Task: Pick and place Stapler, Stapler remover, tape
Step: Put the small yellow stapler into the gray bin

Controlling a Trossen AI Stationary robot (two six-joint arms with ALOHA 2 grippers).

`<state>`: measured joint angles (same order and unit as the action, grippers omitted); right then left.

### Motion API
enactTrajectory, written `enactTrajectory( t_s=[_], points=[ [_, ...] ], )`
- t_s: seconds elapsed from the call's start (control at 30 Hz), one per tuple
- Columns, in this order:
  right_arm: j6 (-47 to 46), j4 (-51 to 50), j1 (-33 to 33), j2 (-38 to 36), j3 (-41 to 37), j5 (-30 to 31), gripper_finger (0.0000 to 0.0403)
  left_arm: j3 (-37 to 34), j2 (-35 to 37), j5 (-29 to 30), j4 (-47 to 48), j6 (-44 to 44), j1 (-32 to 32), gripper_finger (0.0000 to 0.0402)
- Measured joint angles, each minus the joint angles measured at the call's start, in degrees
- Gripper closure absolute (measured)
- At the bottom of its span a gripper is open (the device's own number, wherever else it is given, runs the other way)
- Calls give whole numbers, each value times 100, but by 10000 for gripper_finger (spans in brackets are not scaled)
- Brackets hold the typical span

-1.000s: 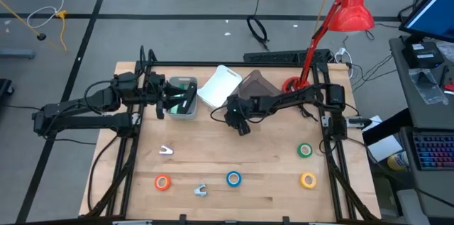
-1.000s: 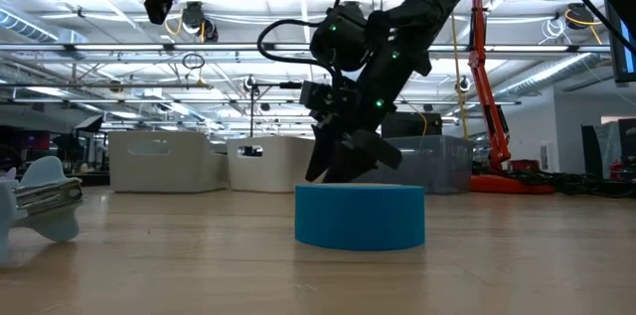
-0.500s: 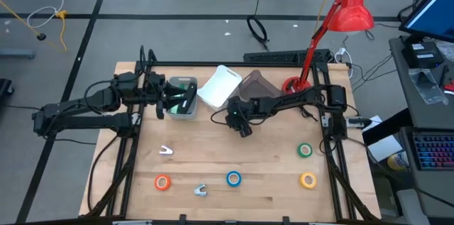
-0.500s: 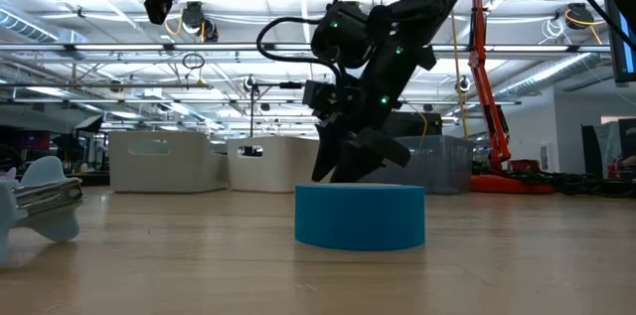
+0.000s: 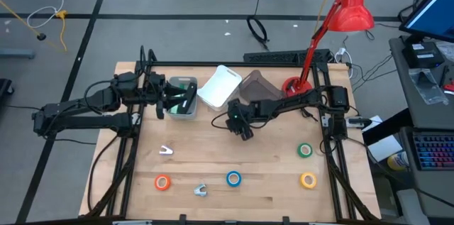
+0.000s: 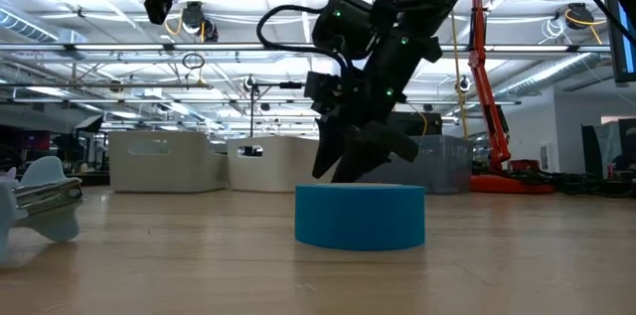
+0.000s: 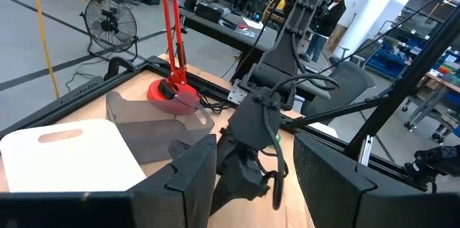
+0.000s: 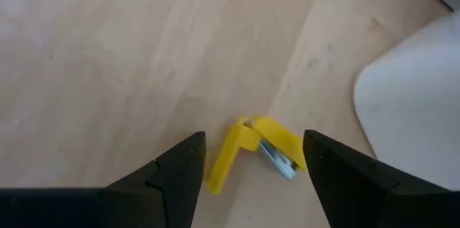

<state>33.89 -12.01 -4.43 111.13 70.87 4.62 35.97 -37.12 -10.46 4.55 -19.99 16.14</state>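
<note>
My right gripper (image 5: pixel 242 127) hangs open over the table's middle, fingers pointing down. In the right wrist view (image 8: pixel 251 185) a small yellow piece with a metal strip (image 8: pixel 257 147) lies on the wood between and beyond the fingertips, untouched; stapler or remover, I cannot tell. My left gripper (image 5: pixel 172 99) is open (image 7: pixel 248 185) above a clear bin (image 5: pixel 186 106). The tape rolls lie flat near the near edge: orange (image 5: pixel 162 182), blue (image 5: pixel 233 178) (image 6: pixel 360 217), green (image 5: pixel 305 150), yellow (image 5: pixel 308 179). Two pale stapler removers (image 5: pixel 165 151) (image 5: pixel 200 190) lie on the table.
A white bin (image 5: pixel 221 86) and a grey container (image 5: pixel 257 83) lie by the far edge, just behind my right gripper. A red desk lamp (image 5: pixel 333 23) stands at the far right corner. Bare wood lies between the gripper and the tape rolls.
My right gripper has edged a little toward the table's near edge, still open. Nothing on the table has moved.
</note>
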Motion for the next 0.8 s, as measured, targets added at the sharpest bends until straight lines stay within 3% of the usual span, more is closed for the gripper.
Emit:
enactTrajectory(
  t_s=[0.8],
  points=[
    [1122, 116, -147, 83, 15, -56, 174, 0, 0, 0, -4, 22, -8, 215]
  ],
)
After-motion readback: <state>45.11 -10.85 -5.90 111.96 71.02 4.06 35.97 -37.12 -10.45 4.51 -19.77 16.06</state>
